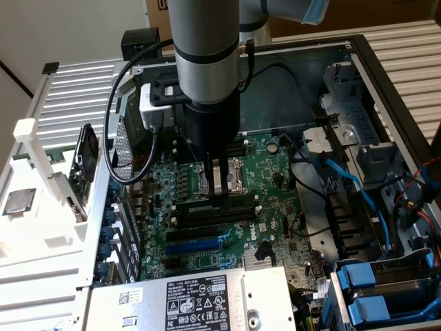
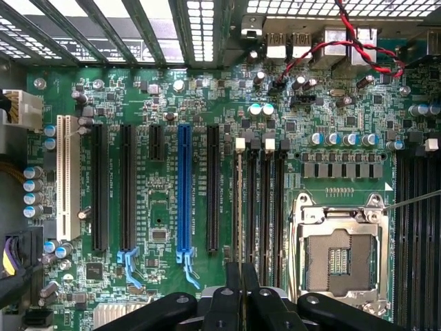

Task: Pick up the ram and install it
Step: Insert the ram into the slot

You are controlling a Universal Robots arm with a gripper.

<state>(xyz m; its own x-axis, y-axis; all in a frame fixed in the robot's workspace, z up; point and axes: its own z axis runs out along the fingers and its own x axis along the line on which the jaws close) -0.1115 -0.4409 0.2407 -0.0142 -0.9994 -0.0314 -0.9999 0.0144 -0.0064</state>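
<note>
Black finger links of the claw [image 2: 240, 270] lie closest to the wrist camera, cut off at the frame edge. The two fingers stand nearly together, with only a sliver between them. In that sliver runs a thin olive-green edge that reads as the ram [image 2: 240, 207], pinched by the claw and seen edge-on. It stands on its long side along one of the four memory slots [image 2: 267, 207], the one nearest the black expansion slots [image 2: 212, 186]. A white end clip [image 2: 240, 143] marks that slot's far end. The ram's faces, chips and label are hidden, and how deeply it is seated cannot be told.

In the exterior view the claw [image 1: 218, 194] reaches straight down to the motherboard [image 1: 265, 207], and the arm [image 1: 207, 41] covers the board behind it. There the ram is hard to separate from the long dark slots at the fingertips.

Just beside the memory slots lies the open processor socket [image 2: 339, 256] in its metal frame. On their other side are a blue expansion slot [image 2: 184, 193] and, further off, a white one [image 2: 67, 176]. Red and black twisted wires [image 2: 358, 48] cross near the rear ports.

The computer case [image 1: 386, 76] lies open, with blue cables [image 1: 344, 183] toward the exterior view's right. On a white surface [image 1: 41, 241] at that view's left rests a square processor chip [image 1: 17, 201]. Near it stands a dark flat part [image 1: 84, 162], too indistinct to name.
</note>
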